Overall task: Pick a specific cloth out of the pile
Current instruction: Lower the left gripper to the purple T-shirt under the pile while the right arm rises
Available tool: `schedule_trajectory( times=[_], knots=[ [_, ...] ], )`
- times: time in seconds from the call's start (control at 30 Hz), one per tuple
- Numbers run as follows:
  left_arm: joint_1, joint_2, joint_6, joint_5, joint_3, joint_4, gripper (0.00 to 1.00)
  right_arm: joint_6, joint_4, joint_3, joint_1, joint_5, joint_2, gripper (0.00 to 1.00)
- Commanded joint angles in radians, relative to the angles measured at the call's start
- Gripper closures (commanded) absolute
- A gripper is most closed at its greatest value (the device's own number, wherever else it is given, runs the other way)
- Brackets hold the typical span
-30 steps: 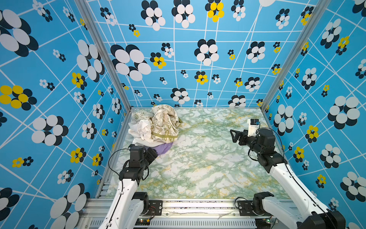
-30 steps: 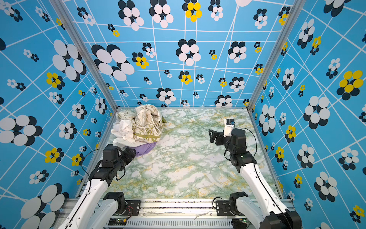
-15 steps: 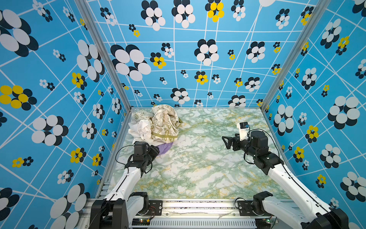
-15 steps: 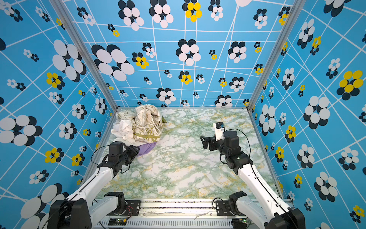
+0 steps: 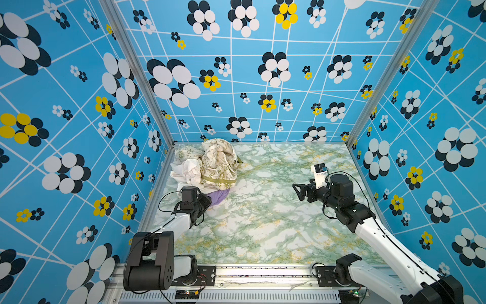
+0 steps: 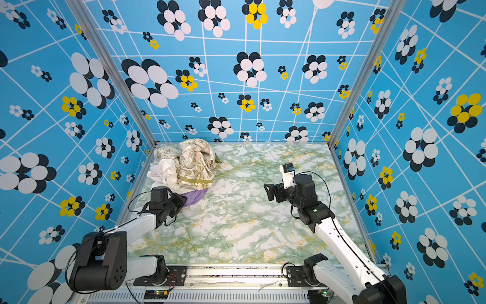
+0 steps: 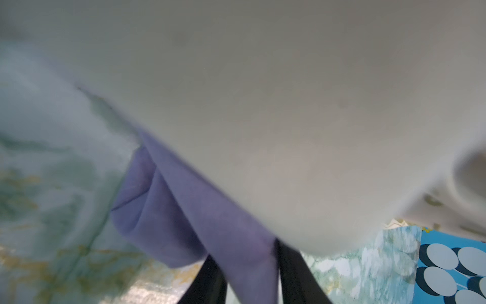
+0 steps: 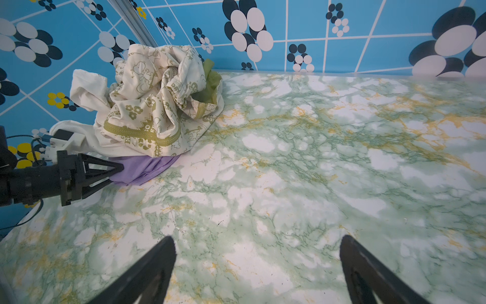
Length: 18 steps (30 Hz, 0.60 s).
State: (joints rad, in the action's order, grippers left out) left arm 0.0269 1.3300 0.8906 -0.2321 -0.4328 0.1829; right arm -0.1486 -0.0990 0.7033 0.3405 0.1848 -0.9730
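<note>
1. Looking down in both top views, my left gripper (image 5: 207, 204) sits at the lower left edge of the pile (image 5: 210, 163). It is on the lilac cloth (image 5: 221, 196), which pokes out beneath the heap, left of centre. Most of that cloth lies buried, so a pull could drag the whole heap along.
2. Left wrist view: my jaws pinch a fold of the lilac cloth (image 7: 184, 210) at lower centre. The white cloth (image 7: 289, 118) fills the upper frame, right against it. The bite looks thin to me, so it may slip out, or the white one may snag and ride along.
3. Right wrist view: my right gripper (image 8: 257, 238) is spread wide over bare table (image 8: 315, 158), well apart from the pile at upper left. The printed cloth (image 8: 152, 110) on top could topple as the bottom layer leaves.
</note>
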Motion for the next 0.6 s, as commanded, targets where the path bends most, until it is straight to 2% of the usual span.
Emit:
schedule_trajectory(
  times=[0.0,0.17,0.57],
  knots=[
    [0.014,0.04,-0.019,-0.036,-0.007,0.062,0.78,0.013,-0.019,0.021,0.013,-0.013,0.0,0.01],
    [0.018,0.048,-0.028,-0.082,-0.032,0.081,1.0,0.023,-0.028,0.018,0.014,-0.02,0.007,0.01],
    [0.018,-0.177,-0.091,-0.09,-0.163,-0.096,1.0,0.023,-0.022,0.006,0.015,-0.026,0.015,0.01]
  ],
)
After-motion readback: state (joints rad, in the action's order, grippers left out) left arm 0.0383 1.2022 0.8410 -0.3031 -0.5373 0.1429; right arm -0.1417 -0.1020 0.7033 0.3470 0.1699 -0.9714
